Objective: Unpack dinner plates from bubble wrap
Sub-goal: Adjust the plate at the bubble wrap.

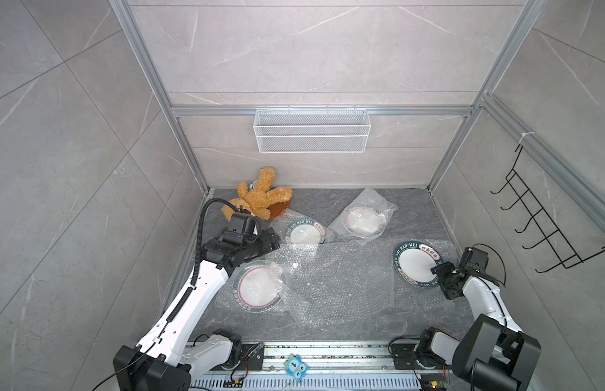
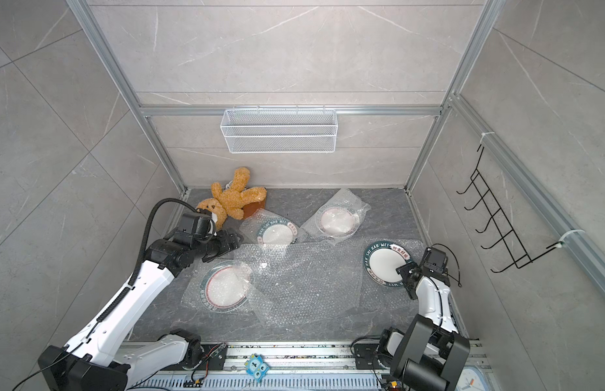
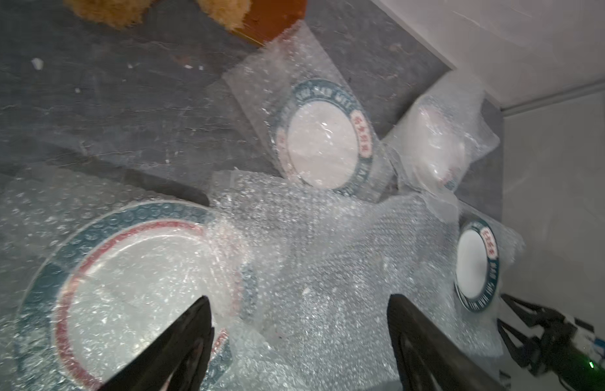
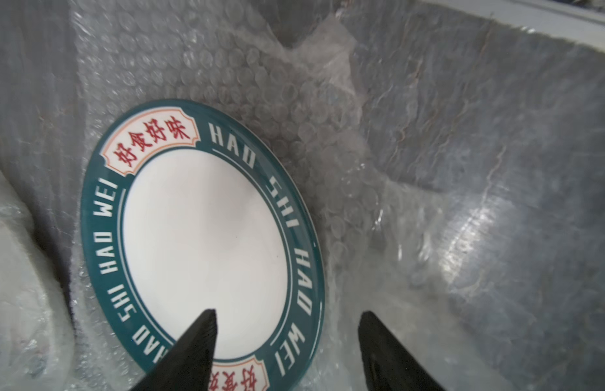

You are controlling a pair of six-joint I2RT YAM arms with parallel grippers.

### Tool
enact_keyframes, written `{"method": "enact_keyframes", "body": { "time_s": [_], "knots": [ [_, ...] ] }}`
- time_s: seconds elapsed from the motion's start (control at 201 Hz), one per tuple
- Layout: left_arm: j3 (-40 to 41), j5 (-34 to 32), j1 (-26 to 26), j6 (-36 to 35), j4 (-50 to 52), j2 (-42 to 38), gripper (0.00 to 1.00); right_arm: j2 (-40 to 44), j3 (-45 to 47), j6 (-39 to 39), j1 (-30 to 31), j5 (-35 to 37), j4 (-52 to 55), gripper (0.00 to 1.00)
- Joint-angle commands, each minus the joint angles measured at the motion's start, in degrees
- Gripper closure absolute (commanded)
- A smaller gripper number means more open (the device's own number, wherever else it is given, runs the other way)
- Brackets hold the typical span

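Right claw (image 4: 287,312), spread wide, straddles rim of bare plate (image 4: 199,237).

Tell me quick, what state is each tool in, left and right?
Left tool: open, empty, above bubble wrap.
Right tool: open, empty, over the bare plate.

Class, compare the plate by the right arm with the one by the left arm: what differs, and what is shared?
The right plate is bare, lying on top of bubble wrap; the left plate is covered by it. The right plate's lettering reads sharply; the left plate's is blurred behind bubbles. Both are round, white-centred, green-rimmed and face up.
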State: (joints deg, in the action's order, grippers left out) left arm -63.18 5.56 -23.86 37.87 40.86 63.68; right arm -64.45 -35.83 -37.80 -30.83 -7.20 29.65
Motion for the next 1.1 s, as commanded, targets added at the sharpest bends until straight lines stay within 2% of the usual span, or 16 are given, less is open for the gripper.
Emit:
{"method": "enact_keyframes", "body": {
  "time_s": [0.0, 0.189, 0.299, 0.354, 0.439, 0.524, 0.808, 1.097],
  "knots": [
    [-1.3, 5.4, -7.7, -1.7, -2.1, 1.9, 0.16, 3.9, -3.3, 0.5, 0.1, -3.6, 4.8, 0.21],
    [1.6, 6.3, -21.6, 4.0, -12.7, 10.9, 0.16, 10.2, -2.2, 3.5, 1.3, -11.4, 12.8, 0.09],
    [2.7, 6.9, -25.6, 6.9, -17.1, 17.5, 0.16, 15.0, 0.8, 2.1, 2.4, -12.9, 15.5, 0.00],
    [3.4, 7.1, -26.6, 8.4, -18.7, 20.0, 0.16, 16.6, 1.2, 2.7, 2.3, -12.6, 17.4, 0.00],
    [5.4, 9.0, -26.7, 11.6, -21.8, 22.4, 0.16, 18.1, 2.8, 1.4, 2.4, -14.1, 18.1, 0.00],
    [7.2, 9.0, -26.7, 13.6, -23.9, 24.3, 0.16, 17.4, 4.7, 0.2, 2.4, -11.8, 17.1, 0.00],
    [9.8, 5.4, -26.1, 15.1, -22.1, 28.0, 0.16, 9.0, 6.4, -1.8, 2.4, -11.3, 8.6, 0.00],
    [17.5, 7.1, -19.5, 14.5, -24.2, 24.8, 0.15, 2.2, 4.8, -2.6, 1.5, -11.3, 4.1, 0.01]
  ]
}}
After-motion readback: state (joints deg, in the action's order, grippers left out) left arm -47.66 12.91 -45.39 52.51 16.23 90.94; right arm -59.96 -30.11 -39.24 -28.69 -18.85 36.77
